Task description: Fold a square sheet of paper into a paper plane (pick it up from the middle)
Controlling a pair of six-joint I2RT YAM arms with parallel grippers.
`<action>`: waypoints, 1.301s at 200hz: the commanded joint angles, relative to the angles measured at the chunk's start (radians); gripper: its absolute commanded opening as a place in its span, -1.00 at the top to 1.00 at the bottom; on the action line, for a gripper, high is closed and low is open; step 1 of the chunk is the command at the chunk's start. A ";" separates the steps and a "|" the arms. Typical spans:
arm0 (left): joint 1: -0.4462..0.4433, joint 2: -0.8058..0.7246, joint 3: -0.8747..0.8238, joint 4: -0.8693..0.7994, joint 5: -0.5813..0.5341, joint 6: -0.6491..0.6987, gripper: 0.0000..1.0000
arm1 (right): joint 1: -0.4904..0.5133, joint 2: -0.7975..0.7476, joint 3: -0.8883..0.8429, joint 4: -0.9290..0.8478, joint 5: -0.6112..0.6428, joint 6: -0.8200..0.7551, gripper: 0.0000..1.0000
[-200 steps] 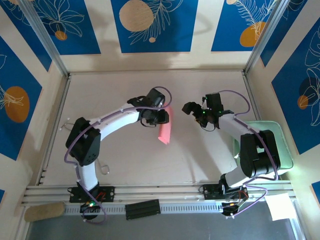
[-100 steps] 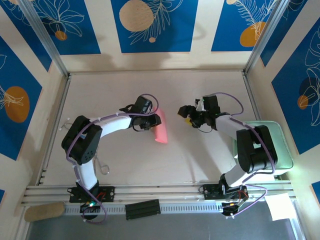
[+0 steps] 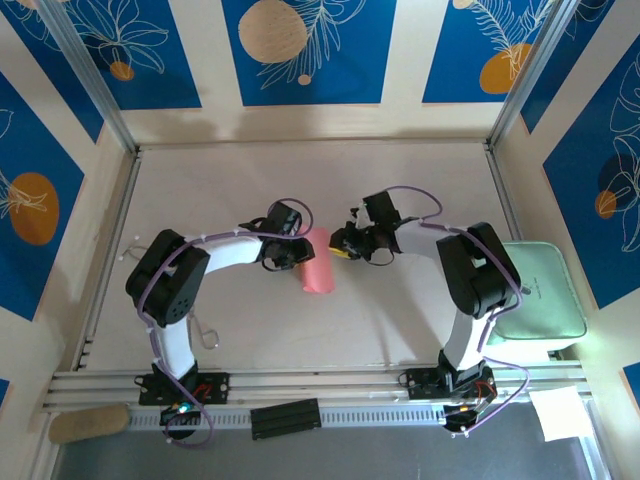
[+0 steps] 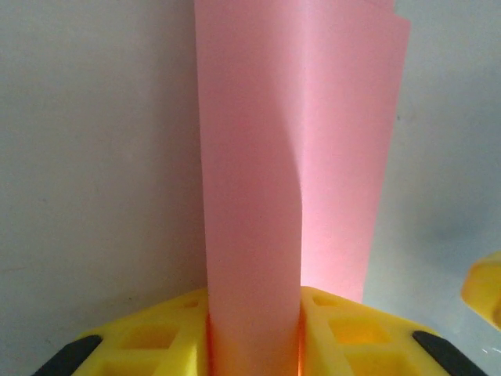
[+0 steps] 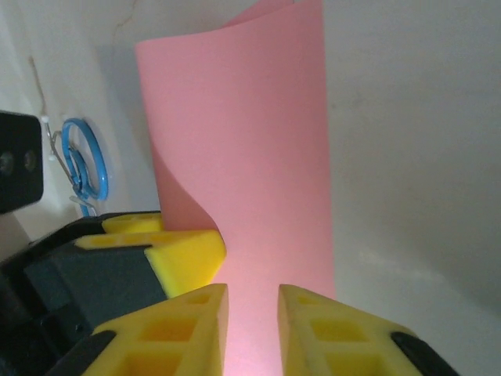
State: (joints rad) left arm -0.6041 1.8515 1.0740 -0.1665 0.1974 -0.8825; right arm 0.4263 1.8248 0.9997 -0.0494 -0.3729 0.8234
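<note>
The square sheet of paper (image 3: 318, 266), pink-red, is curled into a loose fold just left of the table's middle. My left gripper (image 3: 299, 251) is shut on it from the left. In the left wrist view the sheet (image 4: 297, 157) rises as a tall band out of the left gripper (image 4: 254, 333), pressed between both yellow fingers. My right gripper (image 3: 344, 243) is just short of the sheet's right edge. In the right wrist view the right gripper (image 5: 253, 329) has its fingers drawn close with the paper (image 5: 243, 149) showing through the narrow gap. A left fingertip (image 5: 188, 257) shows beside them.
A pale green pad (image 3: 545, 295) lies at the table's right edge, beside the right arm's base. A white paper sheet (image 3: 560, 412) sits past the front rail at lower right. A blue wire loop (image 5: 82, 164) lies on the table behind the left arm.
The right gripper moved left toward the sheet and closed most of the way from wide open. The left gripper, still holding the sheet, shifted slightly left and lowered it toward the table.
</note>
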 commanded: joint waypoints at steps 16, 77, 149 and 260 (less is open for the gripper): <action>0.009 0.024 -0.003 -0.043 -0.033 0.008 0.40 | 0.045 0.076 0.091 -0.137 0.035 -0.052 0.59; 0.007 0.016 0.001 -0.081 -0.041 0.010 0.32 | 0.057 0.158 0.141 -0.222 0.062 -0.075 0.65; 0.007 -0.018 0.024 -0.218 -0.083 0.045 -0.21 | 0.075 0.200 0.165 -0.268 0.070 -0.063 0.65; -0.005 0.114 0.057 -0.309 -0.144 -0.013 0.06 | -0.010 -0.060 0.055 -0.159 0.107 0.026 0.31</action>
State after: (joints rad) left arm -0.6052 1.8839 1.1595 -0.3782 0.1074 -0.8646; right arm 0.4519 1.8496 1.1118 -0.2115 -0.3149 0.8314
